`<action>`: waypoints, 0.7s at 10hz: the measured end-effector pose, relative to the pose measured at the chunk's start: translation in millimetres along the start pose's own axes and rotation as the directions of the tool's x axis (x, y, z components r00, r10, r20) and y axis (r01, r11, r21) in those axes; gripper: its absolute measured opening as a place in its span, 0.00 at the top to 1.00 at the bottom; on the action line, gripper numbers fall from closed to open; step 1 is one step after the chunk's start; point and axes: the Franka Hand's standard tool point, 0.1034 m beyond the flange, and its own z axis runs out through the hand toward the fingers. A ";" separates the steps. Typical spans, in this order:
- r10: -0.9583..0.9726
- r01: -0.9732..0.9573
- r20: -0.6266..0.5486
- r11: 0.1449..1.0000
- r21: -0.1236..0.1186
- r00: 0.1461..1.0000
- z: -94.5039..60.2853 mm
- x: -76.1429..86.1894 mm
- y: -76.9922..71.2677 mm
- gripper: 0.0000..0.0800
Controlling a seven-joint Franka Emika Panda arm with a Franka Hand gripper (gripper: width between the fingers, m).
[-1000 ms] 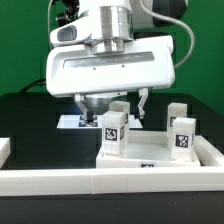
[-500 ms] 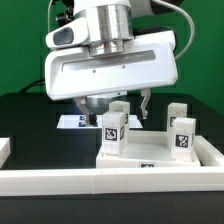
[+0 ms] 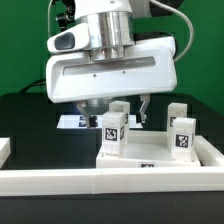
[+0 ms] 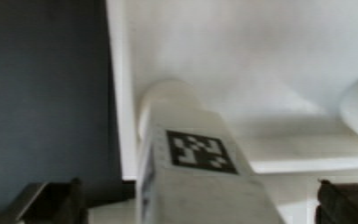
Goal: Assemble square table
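Note:
The white square table slab (image 3: 150, 153) lies on the black table with white tagged legs standing on it. One leg (image 3: 113, 132) is at the front, another (image 3: 121, 108) stands behind it, and one (image 3: 183, 137) is at the exterior view's right. My gripper (image 3: 116, 108) hangs open over the front-left legs, with a finger (image 3: 147, 104) on each side. In the wrist view a tagged leg (image 4: 197, 150) stands between the open fingers (image 4: 51, 200), apart from both. The gripper (image 4: 197, 203) holds nothing. The slab (image 4: 247, 60) fills the background.
A long white rail wall (image 3: 100, 182) runs along the front, with another piece (image 3: 6, 148) at the exterior view's left. The marker board (image 3: 68, 122) lies flat behind the slab. A fourth leg (image 3: 179, 109) stands at the back right.
The hand has shifted and tilted slightly above the legs. The legs and the slab have not moved.

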 end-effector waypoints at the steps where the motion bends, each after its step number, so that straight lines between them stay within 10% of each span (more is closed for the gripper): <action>1: -0.002 0.003 0.005 1.000 -0.021 1.000 4.9 1.0 6.8 0.19; 7: 0.005 -0.005 0.000 1.000 -0.015 1.000 -1.6 7.4 -3.8 0.19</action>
